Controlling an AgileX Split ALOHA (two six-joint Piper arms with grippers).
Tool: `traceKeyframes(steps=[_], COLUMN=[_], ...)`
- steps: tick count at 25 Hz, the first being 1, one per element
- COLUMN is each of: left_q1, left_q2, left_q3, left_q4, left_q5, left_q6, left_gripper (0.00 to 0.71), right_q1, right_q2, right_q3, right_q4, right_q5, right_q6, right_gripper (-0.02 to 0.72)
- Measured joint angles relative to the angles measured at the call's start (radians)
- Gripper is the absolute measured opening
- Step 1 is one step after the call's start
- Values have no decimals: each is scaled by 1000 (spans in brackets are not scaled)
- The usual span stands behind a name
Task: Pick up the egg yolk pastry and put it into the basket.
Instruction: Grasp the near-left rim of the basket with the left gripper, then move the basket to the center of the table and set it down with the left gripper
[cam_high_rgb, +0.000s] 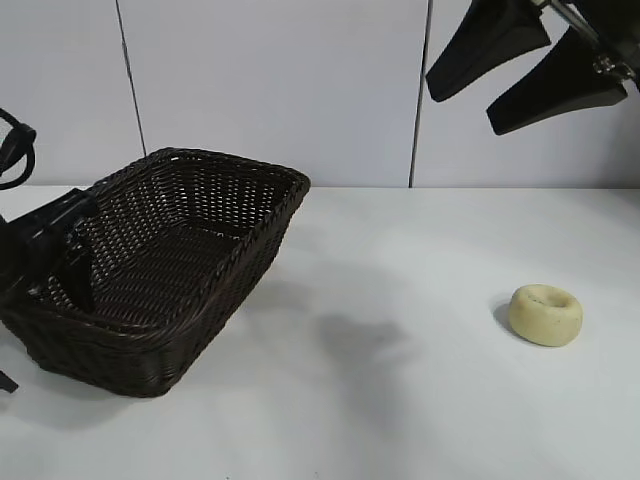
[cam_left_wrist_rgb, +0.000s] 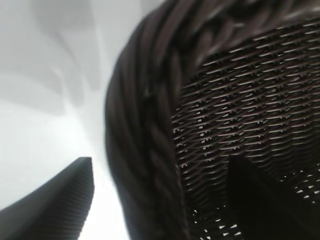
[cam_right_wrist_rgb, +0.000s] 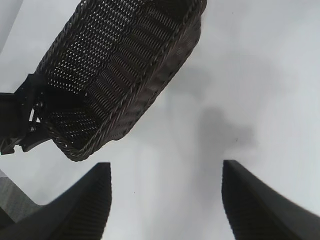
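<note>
While the basket (cam_high_rgb: 190, 250) sits at nine o'clock on the tabletop (cam_high_rgb: 400, 400), my left gripper (cam_high_rgb: 60, 262) straddles its near rim, jaws spread, one inside and one outside the braid; I judge I should brace it gently. The egg yolk pastry (cam_high_rgb: 545, 314) lies at four o'clock, well apart. My right gripper (cam_high_rgb: 530, 62) hangs above at one o'clock, jaws open, empty.

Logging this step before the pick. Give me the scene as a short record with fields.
pastry: small round pale yellow egg yolk pastry, on the white table, untouched
basket: large dark brown woven wicker basket, away from the pastry toward the left arm's side, no pastry inside
left tool: open, straddling the basket's braided rim, one finger inside, one outside
right tool: open, raised above the table, holding nothing
</note>
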Motion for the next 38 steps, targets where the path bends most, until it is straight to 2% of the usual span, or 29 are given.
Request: traceKeyframes(steps=[7,12,14,22,25,29,33,38], left_q1=[0,0,1,2,21,69,109,119], left_q2=[19,23,23,23,26,31,33,42], left_q3=[0,0,-3,-74,-136,-212,-297,-383], left_q4=[0,-6,-6,-105,-190,-284,-305,-305], left_q5=[-8,-15,-28,75,139,206,293,387], left_q6=[3,-5,-5,90,229,478,727,945], left_gripper=[381,149,99,99,99,99,99,99], right_q1=[0,0,0,0,0,0,0,0], right_q2=[0,0,0,0,0,0,0,0], right_q3=[0,0,0,0,0,0,0,0], right_q4=[-2,-2,-2,-2,-2,-3,-3,-4], right_q5=[0,0,0,0,0,0,0,0], right_q6=[0,2,2,3,3,3,3,5], right_gripper=[465,465,465,465,465,465,465,465])
